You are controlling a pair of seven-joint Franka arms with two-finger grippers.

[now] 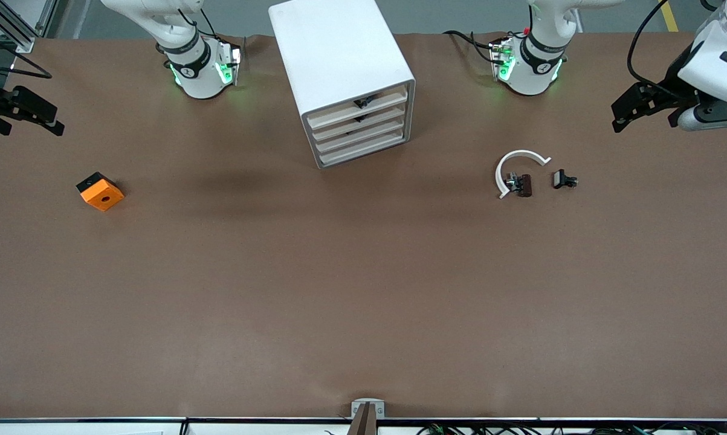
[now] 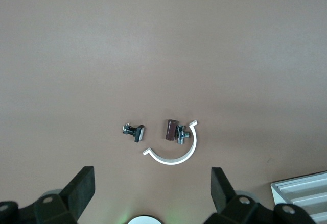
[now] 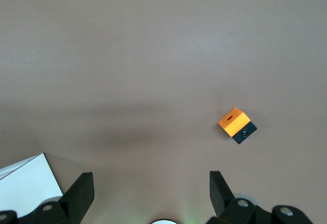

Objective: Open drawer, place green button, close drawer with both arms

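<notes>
The white cabinet (image 1: 339, 60) stands between the two arm bases, and all of its drawers are pushed in. The two upper fronts carry black handles. The drawer fronts below them (image 1: 363, 148) are plain cream. No button with a green cap shows in any view. My left gripper (image 1: 617, 116) hangs open and empty over the left arm's end of the table. In the left wrist view, the left gripper (image 2: 152, 180) has only bare table between its fingers. My right gripper (image 1: 52, 119) hangs open and empty over the right arm's end, as the right wrist view of the right gripper (image 3: 150, 183) confirms.
A white open ring (image 1: 517, 164) lies toward the left arm's end with a brown-black part (image 1: 523, 184) inside it and a small black part (image 1: 564, 179) beside it. An orange cube (image 1: 100, 191) with a hole lies toward the right arm's end.
</notes>
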